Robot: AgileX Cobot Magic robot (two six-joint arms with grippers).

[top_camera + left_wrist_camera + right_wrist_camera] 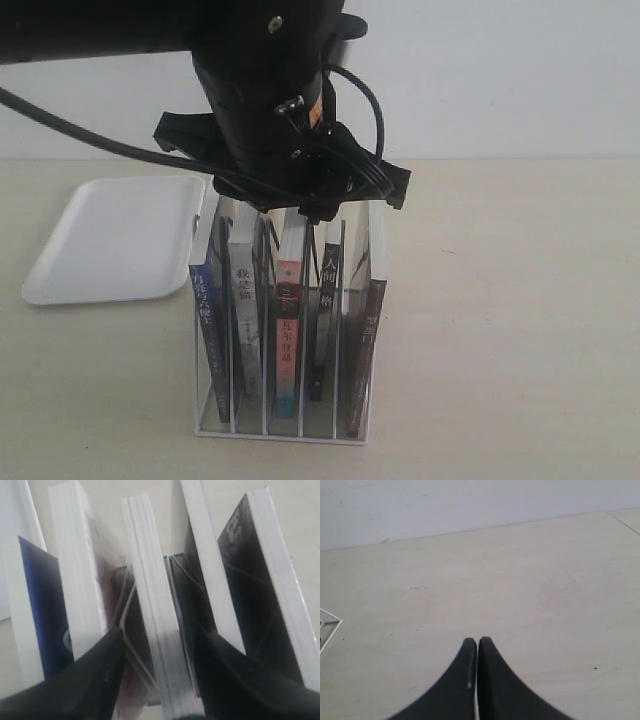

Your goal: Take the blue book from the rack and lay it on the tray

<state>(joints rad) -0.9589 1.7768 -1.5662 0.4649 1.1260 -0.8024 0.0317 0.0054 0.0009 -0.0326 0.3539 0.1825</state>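
Note:
The blue book (204,318) stands in the leftmost slot of the white wire rack (280,432), spine facing the exterior camera. In the left wrist view the blue book's cover (42,620) shows off to one side. My left gripper (306,212) hangs over the middle of the rack, well right of the blue book. The left gripper (159,635) is open, with one finger on each side of the top edge of the red-spined book (152,605). The white tray (110,240) lies flat on the table, left of the rack. My right gripper (478,642) is shut over bare table, holding nothing.
Other books fill the rack: a grey-spined one (245,310), the red-spined one (287,335), a thin dark one (325,300) and a brown-spined one (368,350). A corner of the rack (329,625) shows in the right wrist view. A white wall runs behind the table.

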